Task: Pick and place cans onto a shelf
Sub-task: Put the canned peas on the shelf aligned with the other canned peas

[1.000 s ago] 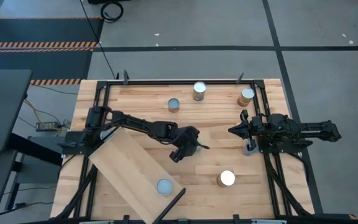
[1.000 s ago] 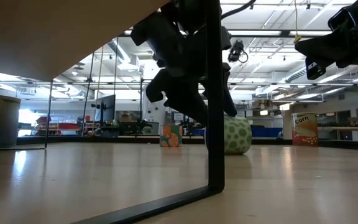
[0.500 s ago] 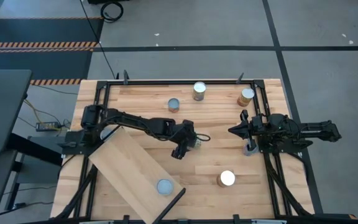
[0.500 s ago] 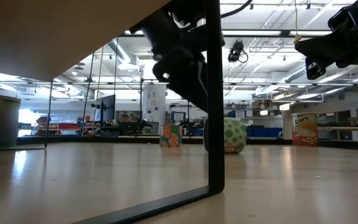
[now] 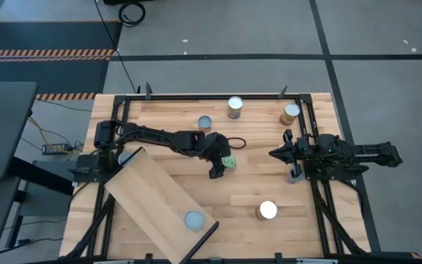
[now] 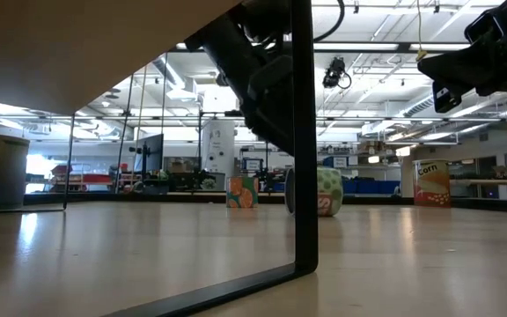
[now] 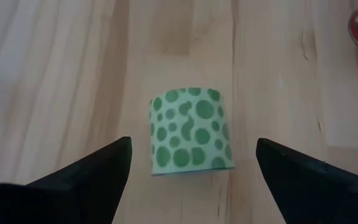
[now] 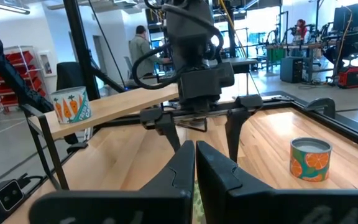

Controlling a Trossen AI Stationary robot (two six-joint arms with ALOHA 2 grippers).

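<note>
A green-dotted can (image 7: 191, 130) lies on its side on the tabletop, mid-table (image 5: 230, 163). My left gripper (image 5: 222, 166) slants down over it, open; its two fingers (image 7: 98, 171) stand on either side of the can, apart from it. On the shelf (image 5: 156, 194), a pale plank lying aslant at the near left, stands a grey-blue-topped can (image 5: 193, 219) near the dark bar end. More cans stand on the table: grey-blue top (image 5: 205, 122), silvery top (image 5: 234, 107), another silvery top (image 5: 290, 113), white top (image 5: 267, 210). My right gripper (image 5: 273, 154) waits at the right, shut.
A black frame (image 5: 196, 96) runs along the table's edges. In the low view the shelf's dark bar (image 6: 303, 132) stands upright in front of the green-dotted can (image 6: 328, 192). A person (image 8: 140, 46) stands in the room beyond the table.
My left gripper has drawn a little toward the table's far edge and risen slightly, rolling about its own line and staying open. The green-dotted can, hidden under it a second ago in the high view, now shows beside it.
</note>
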